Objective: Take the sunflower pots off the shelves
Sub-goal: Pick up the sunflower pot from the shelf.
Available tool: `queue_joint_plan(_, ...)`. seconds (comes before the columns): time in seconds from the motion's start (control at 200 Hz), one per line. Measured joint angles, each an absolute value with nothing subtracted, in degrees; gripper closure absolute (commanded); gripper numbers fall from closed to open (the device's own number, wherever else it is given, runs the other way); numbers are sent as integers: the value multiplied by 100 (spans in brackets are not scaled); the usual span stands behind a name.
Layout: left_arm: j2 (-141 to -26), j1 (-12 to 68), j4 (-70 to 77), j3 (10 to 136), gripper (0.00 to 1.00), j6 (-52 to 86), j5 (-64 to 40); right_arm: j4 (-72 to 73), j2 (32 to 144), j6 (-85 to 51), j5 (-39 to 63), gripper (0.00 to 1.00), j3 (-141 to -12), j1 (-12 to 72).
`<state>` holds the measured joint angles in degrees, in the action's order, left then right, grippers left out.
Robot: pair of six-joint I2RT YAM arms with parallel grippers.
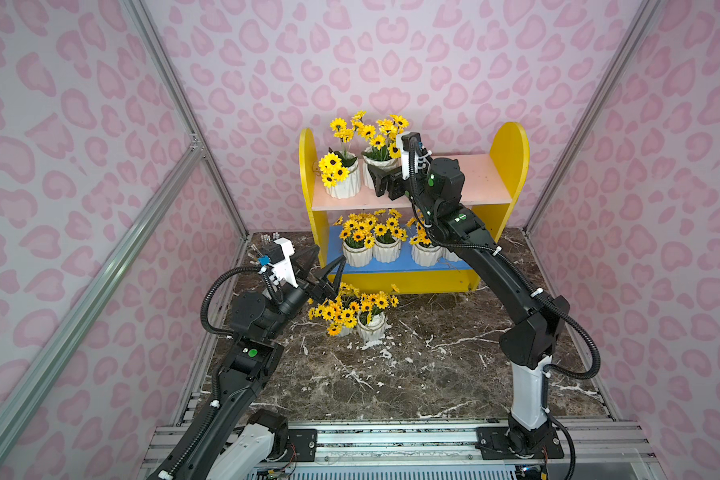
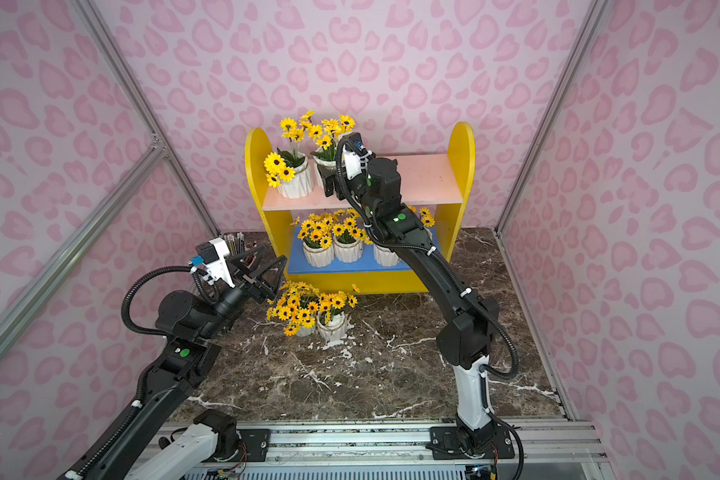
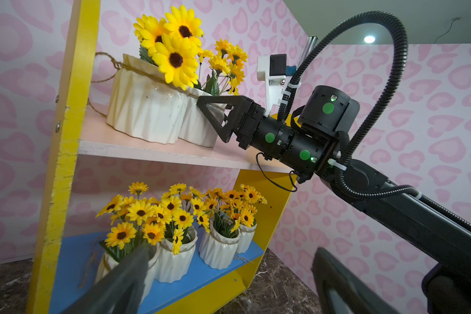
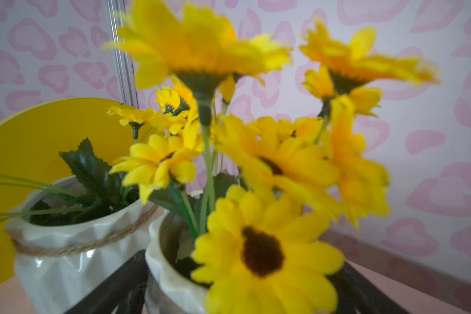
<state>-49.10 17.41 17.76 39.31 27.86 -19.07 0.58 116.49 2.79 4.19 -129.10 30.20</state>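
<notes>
**Right pincer at an upper-board pot, two pots down on the tabletop**

The shelves (image 1: 510, 153) stand at the middle of the tabletop's (image 1: 433, 374) far edge. On the pink upper board (image 1: 474, 178), two sunflower pots sit touching at its left end. A twine-wrapped pot (image 1: 344, 185) is beside the left side panel (image 1: 307, 166), and a second pot (image 3: 195, 129) is just to its right.

The right pincer (image 1: 377, 179) reaches in over the board's bare right half, with a finger (image 4: 114, 282) on each side of the second pot, high on its body. One finger seems to meet the pot wall; the other is partly hidden behind a blurred flower. I cannot tell whether the pincer pinches the pot or only straddles it. The pot stands upright on the board.

Four more pots (image 3: 219, 250) stand in a row on the blue lower board (image 3: 74, 258), the rightmost partly behind the right arm (image 1: 495, 266) in both top views. Two pots (image 1: 371, 328) stand close together on the tabletop just before the shelves' left front corner, their flowers mingled. The left pincer (image 1: 331, 253) hovers above those flowers, its fingers spread wide, holding nothing.
</notes>
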Motion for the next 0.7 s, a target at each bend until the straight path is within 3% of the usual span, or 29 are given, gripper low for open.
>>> queue_joint_plan(0.225,-4912,1741,1776,3924,4,2783,-1929,-268,12208,283,766,1,-13869,2987)
queue_joint_plan(0.55,-4945,1741,1776,3924,4,2746,-1951,-351,12392,303,716,1,-13981,2985)
queue_joint_plan(0.7,-4945,1741,1776,3924,4,2744,-1951,-309,12411,322,690,10,-13981,2982)
